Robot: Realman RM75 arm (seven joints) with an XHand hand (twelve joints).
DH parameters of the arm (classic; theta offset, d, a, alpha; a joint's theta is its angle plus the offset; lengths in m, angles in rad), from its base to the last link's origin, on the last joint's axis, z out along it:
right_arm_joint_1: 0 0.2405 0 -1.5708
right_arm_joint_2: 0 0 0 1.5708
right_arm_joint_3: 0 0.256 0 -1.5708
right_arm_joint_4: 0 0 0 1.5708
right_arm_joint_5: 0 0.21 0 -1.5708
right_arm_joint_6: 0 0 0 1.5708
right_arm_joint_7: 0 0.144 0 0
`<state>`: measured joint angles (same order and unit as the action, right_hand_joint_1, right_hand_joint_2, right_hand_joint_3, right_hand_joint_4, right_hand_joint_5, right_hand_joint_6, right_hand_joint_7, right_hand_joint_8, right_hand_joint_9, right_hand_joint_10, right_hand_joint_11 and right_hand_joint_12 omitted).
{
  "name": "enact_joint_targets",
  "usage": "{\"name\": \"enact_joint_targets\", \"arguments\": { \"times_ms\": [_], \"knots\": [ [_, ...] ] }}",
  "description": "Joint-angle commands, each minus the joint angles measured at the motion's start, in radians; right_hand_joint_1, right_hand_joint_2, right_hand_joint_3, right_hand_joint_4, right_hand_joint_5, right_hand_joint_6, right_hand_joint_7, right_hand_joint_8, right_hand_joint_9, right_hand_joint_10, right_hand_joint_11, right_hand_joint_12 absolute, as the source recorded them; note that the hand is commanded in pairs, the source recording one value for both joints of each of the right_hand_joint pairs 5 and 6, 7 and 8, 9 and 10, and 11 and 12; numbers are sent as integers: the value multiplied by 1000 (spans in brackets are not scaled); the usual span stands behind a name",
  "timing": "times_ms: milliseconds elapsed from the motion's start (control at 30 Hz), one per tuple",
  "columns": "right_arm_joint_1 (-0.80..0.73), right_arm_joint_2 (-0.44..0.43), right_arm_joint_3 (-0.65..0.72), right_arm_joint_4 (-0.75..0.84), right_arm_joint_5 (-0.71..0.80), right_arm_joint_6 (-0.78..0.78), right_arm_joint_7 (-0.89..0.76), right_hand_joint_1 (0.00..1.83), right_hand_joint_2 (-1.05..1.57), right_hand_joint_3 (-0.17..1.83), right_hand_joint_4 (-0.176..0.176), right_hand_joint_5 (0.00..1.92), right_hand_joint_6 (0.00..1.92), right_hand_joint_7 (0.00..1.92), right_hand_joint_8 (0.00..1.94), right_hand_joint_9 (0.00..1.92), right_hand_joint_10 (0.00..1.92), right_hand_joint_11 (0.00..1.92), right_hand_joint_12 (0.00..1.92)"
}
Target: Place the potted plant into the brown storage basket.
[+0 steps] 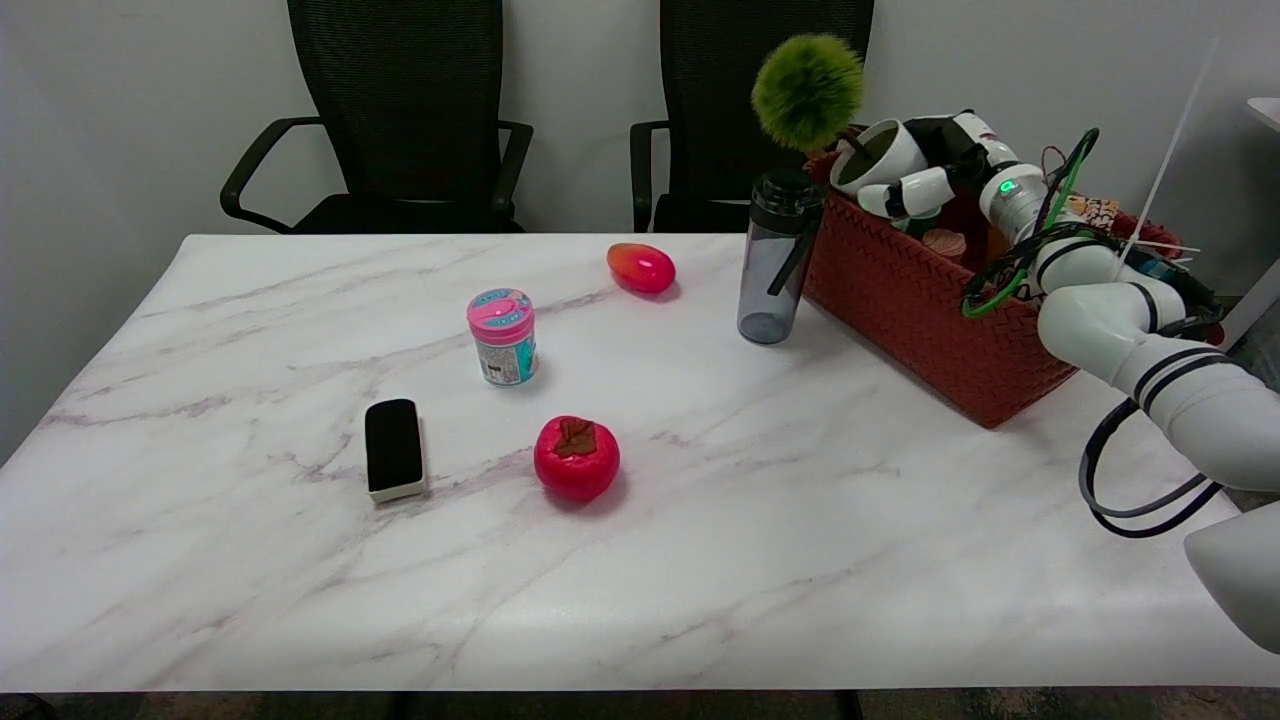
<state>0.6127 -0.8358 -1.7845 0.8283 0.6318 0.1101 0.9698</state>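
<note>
Tipping potted plant (pixel 868 150) over basket (pixel 920 300) rim, right hand (pixel 925 180) touching pot

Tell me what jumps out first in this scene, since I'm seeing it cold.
The potted plant tipped over to the left at the far left corner of the brown storage basket, its green ball hanging out above the dark water bottle. The robot hand is right against its white pot. Next, the bright red fruit near the middle of the marble table.
</note>
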Motion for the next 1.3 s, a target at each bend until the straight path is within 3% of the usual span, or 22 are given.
{"name": "enact_joint_targets", "arguments": {
  "times_ms": [33, 133, 300, 500, 600, 667, 767, 1000, 1300],
  "knots": [
    [6, -2, -5, -7, -9, 2, 3, 1248, 143, 1244, 0, 617, 617, 593, 593, 429, 429, 0, 0],
    [3, -2, -6, -7, -8, 2, 3, 1246, 126, 1258, 0, 609, 609, 586, 586, 414, 414, 0, 0],
    [-4, 0, -11, -7, -5, 2, 3, 1238, 57, 1315, 0, 498, 498, 423, 423, 201, 201, 0, 0],
    [-11, 1, -12, -7, -8, 2, 4, 1233, 32, 1318, 0, 445, 445, 373, 373, 173, 173, 0, 0],
    [-13, 1, -8, -5, -12, 5, 3, 1207, -177, 1391, 0, 257, 257, 253, 253, 89, 89, 0, 0],
    [-16, 1, -6, -2, -12, 21, 3, 1185, -322, 1320, 0, 76, 76, 119, 119, 33, 33, 0, 0],
    [-18, 3, 0, 5, -5, 46, 3, 1172, -361, 1219, 0, 9, 9, 0, 0, 0, 0, 0, 0],
    [-35, 54, 96, 95, -14, 48, -6, 1172, -359, 1168, 0, 0, 0, 13, 13, 0, 0, 0, 0],
    [-178, 88, 375, 291, -14, 47, -54, 1175, -336, 1127, 0, 0, 0, 106, 106, 22, 22, 0, 0]
  ]
}}
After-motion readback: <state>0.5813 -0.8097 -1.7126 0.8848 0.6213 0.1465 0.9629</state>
